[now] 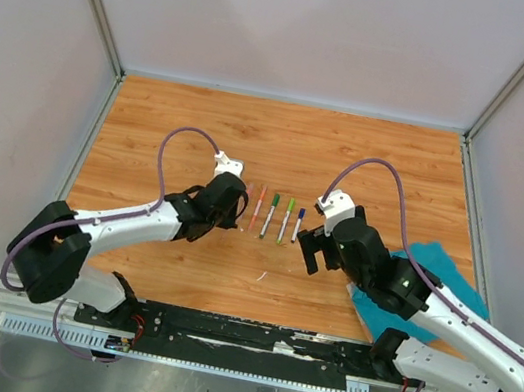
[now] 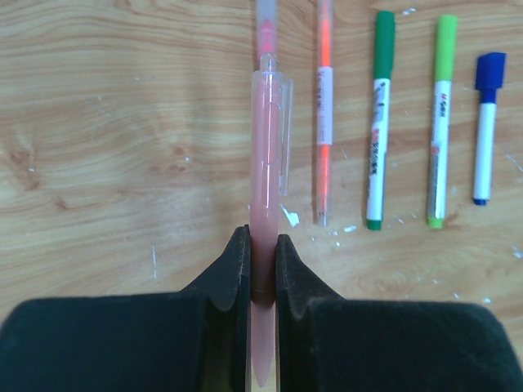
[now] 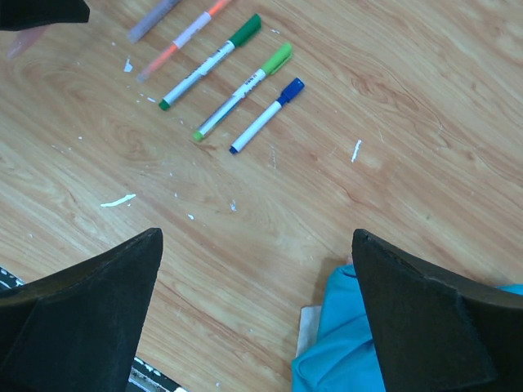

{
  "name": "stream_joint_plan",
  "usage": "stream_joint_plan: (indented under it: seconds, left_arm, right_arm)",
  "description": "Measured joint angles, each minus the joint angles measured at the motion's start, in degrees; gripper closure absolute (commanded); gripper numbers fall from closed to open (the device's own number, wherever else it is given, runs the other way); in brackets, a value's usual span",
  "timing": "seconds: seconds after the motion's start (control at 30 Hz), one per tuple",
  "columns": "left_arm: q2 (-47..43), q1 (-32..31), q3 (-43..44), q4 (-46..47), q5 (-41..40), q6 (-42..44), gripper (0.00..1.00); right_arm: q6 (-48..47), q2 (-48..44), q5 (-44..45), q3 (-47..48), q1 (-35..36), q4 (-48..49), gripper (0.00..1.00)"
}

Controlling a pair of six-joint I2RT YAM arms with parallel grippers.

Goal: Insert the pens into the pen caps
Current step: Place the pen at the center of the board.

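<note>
Pink and translucent, a whole pen, its cap (image 2: 265, 147) on, is clamped between the fingers of the left hand (image 2: 261, 245). The grip sits low on the pen, so most of its length and its side clip stick out free toward 12 o'clock in the wrist view. I judge that this hold leaves the far end clear, pointing to the other pink pen (image 2: 265, 16), which lies on the counter (image 1: 154, 116) in line just beyond. Whether the two touch, I cannot tell.

At 3 o'clock from the held pen lie four more, parallel and apart: the orange pen (image 2: 324, 114), dark green pen (image 2: 378, 122), light green pen (image 2: 441, 122) and the shorter blue pen (image 2: 485, 131). All seem capped already — white barrels, coloured tops, but for the see-through orange one with its white label.

At 3 o'clock from that row, the right hand (image 3: 255, 237) hovers with jaws wide apart, holding nothing. Near it is the teal cloth (image 3: 368, 343) — likely it is waiting clear of the left arm's work.
</note>
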Motion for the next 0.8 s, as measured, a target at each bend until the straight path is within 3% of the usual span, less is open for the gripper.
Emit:
stream_joint_plan:
  seconds: [0.37, 0.8]
  left_arm:
    - [9.81, 6.12, 4.02, -0.37, -2.91, 2.86, 0.95]
    - [18.43, 6.91, 8.00, 3.80, -2.32, 6.49, 0.90]
  right_arm:
    - [1.03, -2.99, -0.02, -0.66, -1.07, -2.82, 0.02]
    - [1.36, -3.80, -1.16, -2.27, -1.07, -3.89, 0.01]
